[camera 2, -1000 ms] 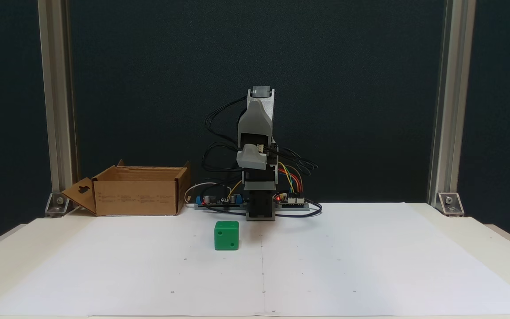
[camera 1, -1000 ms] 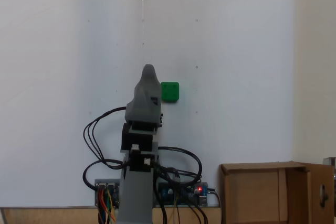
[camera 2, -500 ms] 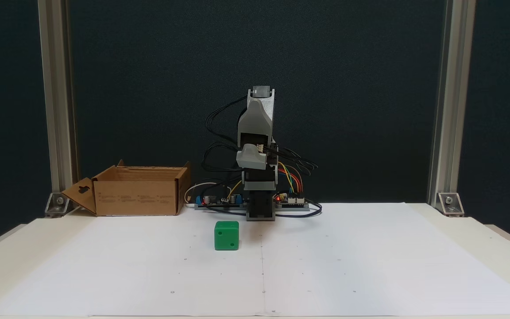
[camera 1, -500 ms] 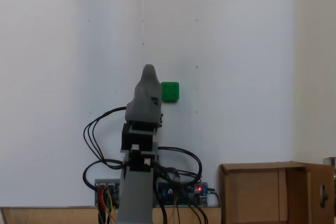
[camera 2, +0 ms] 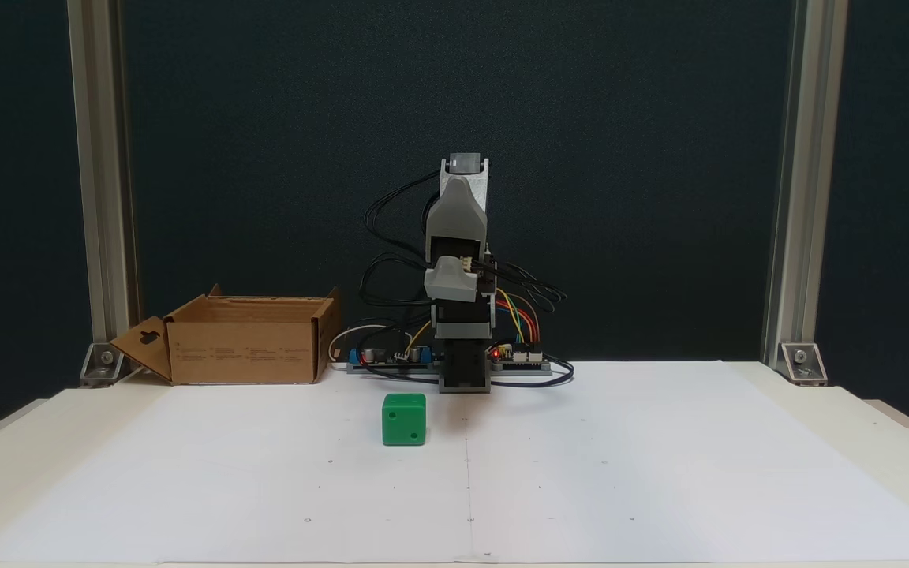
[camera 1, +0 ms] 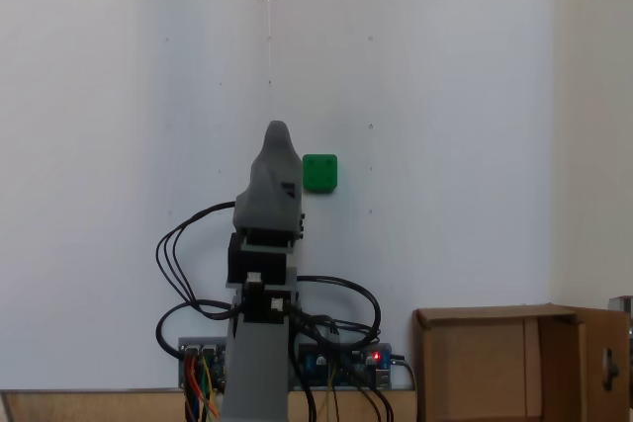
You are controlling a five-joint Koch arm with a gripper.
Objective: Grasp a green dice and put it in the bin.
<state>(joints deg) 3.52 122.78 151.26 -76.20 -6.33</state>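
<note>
A dark wall [camera 2: 660,158] backs the scene, with a metal post [camera 2: 790,181] at each side. In front lies a pale table [camera 2: 880,426] under a white paper sheet [camera 2: 620,473]. The cardboard box [camera 2: 245,339] sits at the back, flaps up. The arm [camera 2: 462,268] stands folded; how wide its claw [camera 1: 279,135] is open I cannot tell. The green cube [camera 2: 404,419] rests on the paper, just before the arm's base and well apart from the box.

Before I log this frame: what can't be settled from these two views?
- Gripper: folded against the arm in both fixed views; its jaws show apart from the front, but how wide is unclear.
- Cardboard box: its front wall hides the inside; the other fixed view cuts it off at the bottom edge.
- Green dice: pips underneath hidden in both views.
</note>
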